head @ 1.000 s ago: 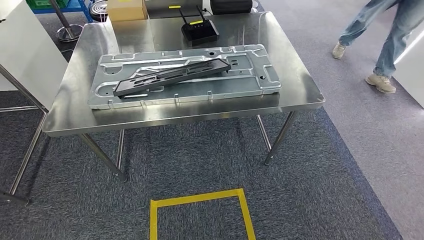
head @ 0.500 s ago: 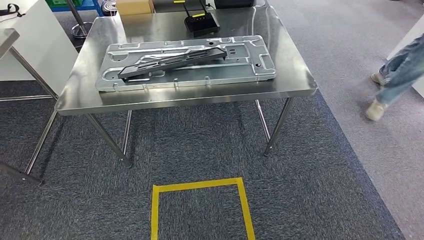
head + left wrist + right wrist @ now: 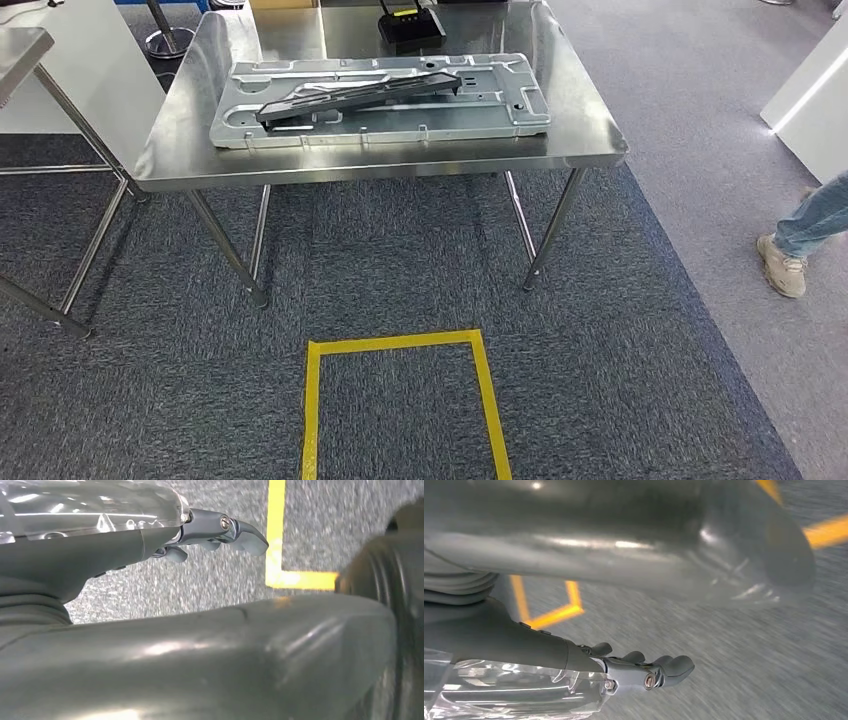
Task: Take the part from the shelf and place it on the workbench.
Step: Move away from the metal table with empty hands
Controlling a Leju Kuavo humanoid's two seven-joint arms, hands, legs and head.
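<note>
Both hands are hanging low over the carpet and neither has anything in it. The left hand (image 3: 215, 532) has its fingers loosely extended, lightly curved, with nothing between them, just grey carpet and a bit of yellow floor tape (image 3: 276, 535) past the fingertips. Same deal with the right hand (image 3: 644, 672): fingers out, slightly bent, holding nothing, carpet beneath, and the tape shows as blurry orange-yellow lines further off.

The part, a long black part (image 3: 358, 93), is nowhere near either hand. It's up on the steel surface (image 3: 590, 140) straight ahead in the head view, lying at a slight slant across a big grey stamped metal panel (image 3: 500, 110), which itself sits flat on the surface and covers most of its middle. One end of the black part points toward the panel's left side, the other toward its upper right.

Behind the panel, at the far edge of the surface, there's a small black device (image 3: 410, 22) with a yellow label. On the floor between the robot and the surface, the yellow tape makes a square outline. A second surface's corner (image 3: 20, 50) pokes in at the left, and a person's leg and shoe (image 3: 785, 265) show at the right edge, on the lighter grey floor.
</note>
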